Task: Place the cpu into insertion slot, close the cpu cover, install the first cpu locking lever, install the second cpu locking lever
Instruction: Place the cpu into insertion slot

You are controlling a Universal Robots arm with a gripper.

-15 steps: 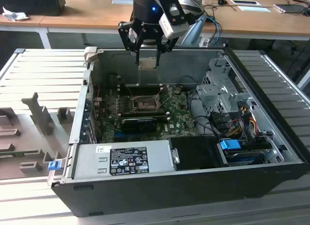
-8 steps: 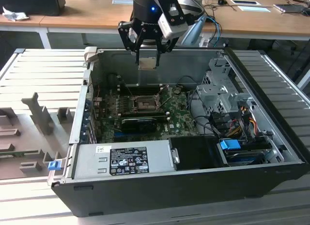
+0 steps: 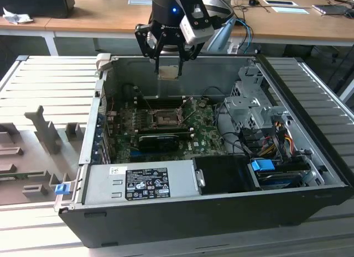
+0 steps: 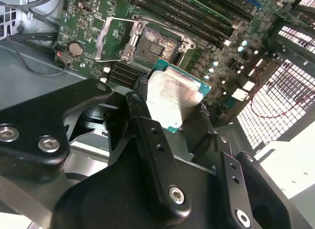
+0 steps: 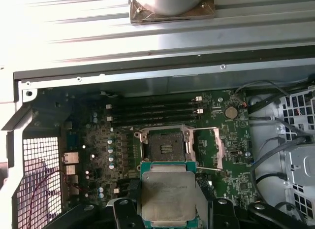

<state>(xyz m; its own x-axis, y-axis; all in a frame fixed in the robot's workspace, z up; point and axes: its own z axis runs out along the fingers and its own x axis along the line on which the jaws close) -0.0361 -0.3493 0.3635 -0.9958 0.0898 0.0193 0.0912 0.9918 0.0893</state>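
Second wrist view shows the jaws clenched on the cpu (image 4: 173, 96), gripping it by two opposite edges with its pale metal top bare between them. Just past the jaws and apart from the chip, the insertion slot (image 4: 153, 47) lies uncovered on the green motherboard (image 4: 83, 22). The cpu cover (image 4: 112, 39) is swung open to one side of the slot. In the first wrist view the slot (image 5: 165, 146) sits directly beyond the held chip (image 5: 167, 197), with rows of memory slots (image 5: 152, 108) farther out. In the exterior view the jaws hang near the far rim of the open computer case (image 3: 221, 207), carrying the chip (image 3: 168, 73) well above the board. Below the jaws lies the slot (image 3: 165, 118), then a black finned card (image 3: 157, 140), then the grey power supply (image 3: 138, 182). The case rests on a ribbed grey tabletop (image 3: 50, 80).
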